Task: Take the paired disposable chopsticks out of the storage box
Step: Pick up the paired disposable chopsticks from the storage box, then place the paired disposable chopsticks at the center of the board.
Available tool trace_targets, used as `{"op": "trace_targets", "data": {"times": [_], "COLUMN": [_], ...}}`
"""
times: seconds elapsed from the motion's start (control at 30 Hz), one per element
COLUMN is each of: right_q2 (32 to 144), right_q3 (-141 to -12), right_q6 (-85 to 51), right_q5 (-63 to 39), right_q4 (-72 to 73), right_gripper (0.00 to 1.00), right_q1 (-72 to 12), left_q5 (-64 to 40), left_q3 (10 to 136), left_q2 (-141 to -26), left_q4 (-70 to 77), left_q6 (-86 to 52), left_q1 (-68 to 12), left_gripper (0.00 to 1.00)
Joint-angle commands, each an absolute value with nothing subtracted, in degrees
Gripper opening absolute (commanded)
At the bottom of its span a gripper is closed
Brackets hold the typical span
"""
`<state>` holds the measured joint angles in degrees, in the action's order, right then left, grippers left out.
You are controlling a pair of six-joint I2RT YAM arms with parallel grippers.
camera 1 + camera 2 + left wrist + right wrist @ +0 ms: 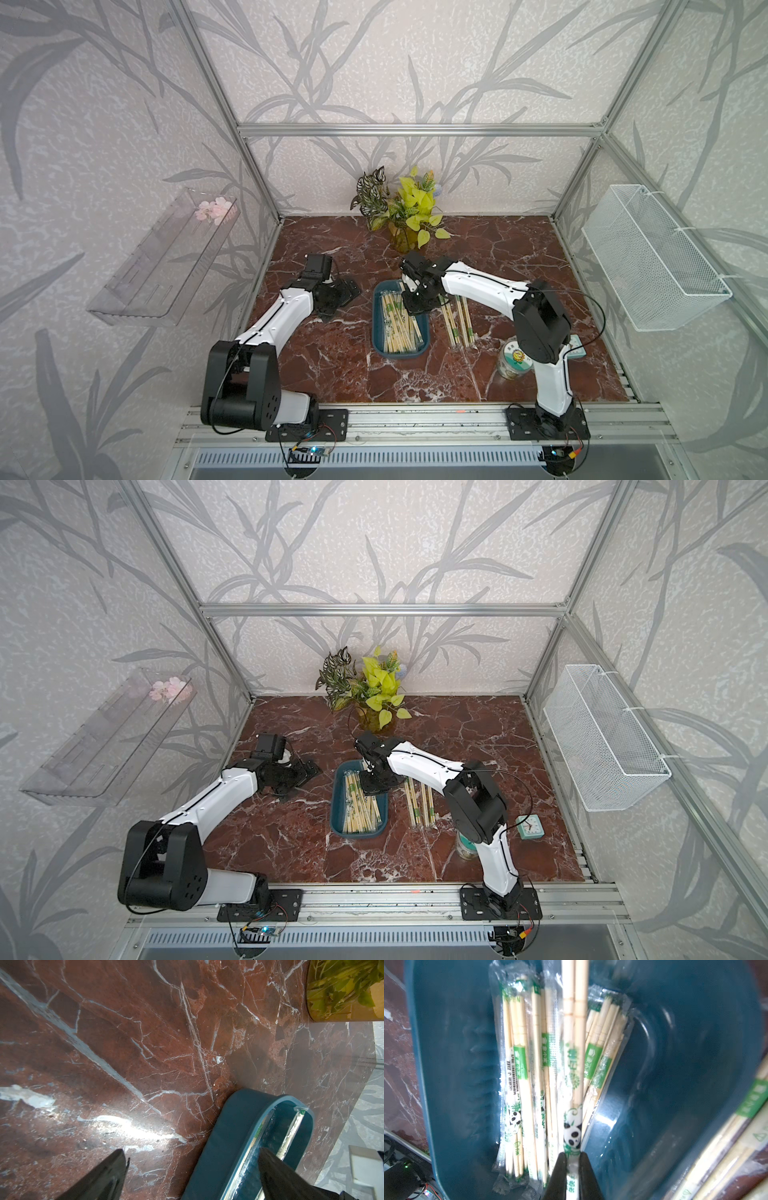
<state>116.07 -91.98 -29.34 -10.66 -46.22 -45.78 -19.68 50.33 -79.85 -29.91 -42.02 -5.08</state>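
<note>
White arm shells (291, 311), black joint housings (540, 322), thin black cables (603, 311), black base plates (332, 422)

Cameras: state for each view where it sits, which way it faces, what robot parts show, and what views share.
Top views: high at the front, looking down on the table; the left arm and right arm show whole.
Left wrist: on the left arm, looking down past its open jaws at the table and one end of the box.
Right wrist: on the right arm, looking into the box along the chopsticks that its shut jaws pinch.
Shared: every view shows the box with chopsticks.
</note>
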Motion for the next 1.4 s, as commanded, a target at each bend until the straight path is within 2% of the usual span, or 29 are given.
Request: {"op": "trace_targets", "data": {"times": [0.0, 0.43, 0.8, 1.1, 1.37], "right_q2": [113.45, 106.38, 99.56, 102.64, 107.11], "right_q3": [-91.23, -90.06, -81.22, -75.35, -75.02], "right_q6": [-30.57, -33.32, -31.08, -29.51, -29.28], "right_q5": [-11.21, -13.20, -9.90, -9.83, -10.20], "right_q4": [-45.45, -44.07, -44.29, -41.65, -40.59], "right_gripper": [0.05, 0.05, 0.05, 0.05, 0.05], "right_q1": [-45.33, -41.22, -34.79, -34.83, -36.86], "left_q5": [-20.20, -20.23, -20.54, -20.53, -20.31], "left_q3": [50.35, 50.74, 51.17, 51.46, 51.54], "left_q2": [-79.81, -80.11, -80.25, -80.54, -80.62], "left_q4": [-29.71, -29.97, -30.07, -30.08, -30.38], "left_q6": [-41.41, -41.37, -41.28, -41.38, -41.40], "left_q1": [-4.73, -4.70, -4.67, -4.79, -4.79], "left_gripper": [0.99, 0.99, 0.99, 0.99, 0.99]}}
